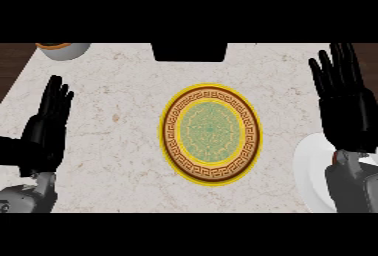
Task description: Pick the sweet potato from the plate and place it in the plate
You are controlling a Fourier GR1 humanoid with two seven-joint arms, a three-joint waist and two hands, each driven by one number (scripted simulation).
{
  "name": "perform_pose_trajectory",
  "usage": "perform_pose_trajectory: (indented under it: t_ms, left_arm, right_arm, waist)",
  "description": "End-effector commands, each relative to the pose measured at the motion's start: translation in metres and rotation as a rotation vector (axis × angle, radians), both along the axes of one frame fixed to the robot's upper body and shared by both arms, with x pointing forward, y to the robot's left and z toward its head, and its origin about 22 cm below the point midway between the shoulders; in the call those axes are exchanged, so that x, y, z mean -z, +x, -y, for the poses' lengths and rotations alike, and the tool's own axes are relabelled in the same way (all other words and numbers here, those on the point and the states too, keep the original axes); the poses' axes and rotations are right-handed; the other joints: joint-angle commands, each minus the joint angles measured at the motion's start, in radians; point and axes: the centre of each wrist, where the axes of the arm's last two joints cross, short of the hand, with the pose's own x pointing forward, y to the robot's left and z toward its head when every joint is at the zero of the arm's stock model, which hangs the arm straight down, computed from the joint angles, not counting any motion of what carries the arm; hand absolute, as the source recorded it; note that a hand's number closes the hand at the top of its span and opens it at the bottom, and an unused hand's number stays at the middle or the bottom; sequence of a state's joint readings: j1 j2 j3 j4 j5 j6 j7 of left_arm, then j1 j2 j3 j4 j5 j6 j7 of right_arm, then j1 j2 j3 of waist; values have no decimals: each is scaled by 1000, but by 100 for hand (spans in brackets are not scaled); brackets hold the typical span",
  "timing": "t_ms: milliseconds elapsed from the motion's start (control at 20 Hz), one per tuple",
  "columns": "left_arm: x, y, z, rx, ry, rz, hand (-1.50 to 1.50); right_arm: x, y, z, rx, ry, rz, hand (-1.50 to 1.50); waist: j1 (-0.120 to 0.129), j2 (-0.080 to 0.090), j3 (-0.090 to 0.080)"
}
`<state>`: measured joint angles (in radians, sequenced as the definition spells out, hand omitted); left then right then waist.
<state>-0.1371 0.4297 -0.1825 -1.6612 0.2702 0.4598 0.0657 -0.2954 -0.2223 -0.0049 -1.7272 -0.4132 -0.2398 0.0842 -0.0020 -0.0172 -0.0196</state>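
Plainly, left hand (46, 131) and right hand (345, 102) open beside patterned plate (211, 134).

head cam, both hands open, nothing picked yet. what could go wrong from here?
1. The right hand and forearm cover much of the white plate; only a sliver of the sweet potato shows, so a grasp there may be aimed blind.
2. The white plate runs off the view's right edge, so reaching in could nudge it.
3. The patterned plate is the only open target; the left hand rests well clear.
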Motion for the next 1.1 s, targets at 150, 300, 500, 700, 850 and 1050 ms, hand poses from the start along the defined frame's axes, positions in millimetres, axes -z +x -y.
perform_pose_trajectory:
  t_ms: [150,300,500,700,850,1050]
  left_arm:
    - [33,-10,-28,73,64,-78,0]
    - [40,-14,-22,108,82,-126,0]
    - [75,-30,-35,158,71,-170,0]
    - [80,-11,-28,169,63,-192,0]
    - [81,-25,-35,178,59,-180,0]
    - [99,-35,-46,191,66,-182,0]
  right_arm:
    - [37,-3,56,-15,-111,-257,150]
    - [16,-8,96,94,-734,-262,150]
    - [117,-44,79,393,-459,-249,-150]
    - [147,-82,82,394,-503,-146,-150]
    - [143,-91,114,475,-620,-157,-150]
    - [113,-116,124,554,-656,-170,-150]
  waist:
    - [1,23,19]
    - [-11,54,-23]
    - [-7,23,20]
    - [-16,18,20]
    - [-5,16,20]
    - [-9,15,19]
